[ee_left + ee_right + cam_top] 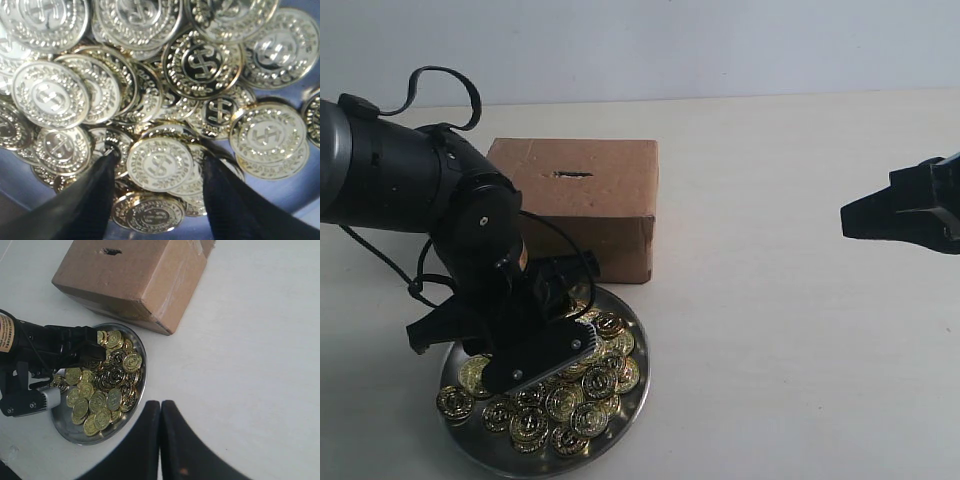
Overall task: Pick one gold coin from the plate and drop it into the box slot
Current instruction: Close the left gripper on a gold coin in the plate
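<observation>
The shiny metal plate [642, 385] holds a heap of several gold coins [570, 405], just in front of the brown cardboard box [605, 200]. The dark slot [572, 174] is in the box's top. My left gripper [160, 159] is down in the heap and open. Its black fingers [95, 192] straddle one gold coin [159, 164] lying flat on top of the others, with a small gap on each side. My right gripper [160, 404] is shut on nothing and hovers over bare table to the right of the plate [65, 422].
The left arm's black body and cables [410, 180] hang over the plate's left side and next to the box's left end. The pale table [800, 330] stretches to the right, below the right gripper [855, 215].
</observation>
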Controlling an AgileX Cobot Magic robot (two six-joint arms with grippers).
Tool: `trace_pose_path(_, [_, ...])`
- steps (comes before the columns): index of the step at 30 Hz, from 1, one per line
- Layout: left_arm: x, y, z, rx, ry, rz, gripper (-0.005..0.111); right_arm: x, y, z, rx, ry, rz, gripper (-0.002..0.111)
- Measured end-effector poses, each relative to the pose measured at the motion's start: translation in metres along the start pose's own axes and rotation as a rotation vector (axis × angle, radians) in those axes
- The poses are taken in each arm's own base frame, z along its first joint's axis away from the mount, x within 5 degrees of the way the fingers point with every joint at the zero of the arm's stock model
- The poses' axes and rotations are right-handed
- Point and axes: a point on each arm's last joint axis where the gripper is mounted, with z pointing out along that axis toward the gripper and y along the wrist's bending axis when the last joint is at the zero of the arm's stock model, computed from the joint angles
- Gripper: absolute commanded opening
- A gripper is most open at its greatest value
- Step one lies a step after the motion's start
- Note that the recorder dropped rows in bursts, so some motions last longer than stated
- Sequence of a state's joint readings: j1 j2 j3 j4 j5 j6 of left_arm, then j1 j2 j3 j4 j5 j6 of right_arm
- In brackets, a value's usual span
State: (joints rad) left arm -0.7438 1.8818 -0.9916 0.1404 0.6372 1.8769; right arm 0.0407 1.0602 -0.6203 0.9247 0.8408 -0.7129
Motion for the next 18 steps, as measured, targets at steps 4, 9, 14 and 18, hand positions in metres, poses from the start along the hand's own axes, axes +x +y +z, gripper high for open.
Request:
trace_pose_path(4, [-0.0002,0.0004,0.0041,0.012,-0.005,0.001,0.052,0.0000,0.0000,0.0000,0.000,0.000,-0.002,0.000])
trace_pose_path(9, [0.0003,0.0006,0.0039,0.013,-0.001,0.006,0.052,0.0000,0.0000,0.0000,0.000,0.000,-0.002,0.000])
trace_pose_path(14, [0.0002,0.0005,0.0051,0.017,-0.003,0.006,0.052,0.0000,0.0000,0.0000,0.000,0.000,-0.002,0.000])
trace_pose_path(18, [0.0002,0.0004,0.0057,0.019,-0.002,0.008,0.052,0.0000,0.0000,0.0000,0.000,0.000,-0.002,0.000])
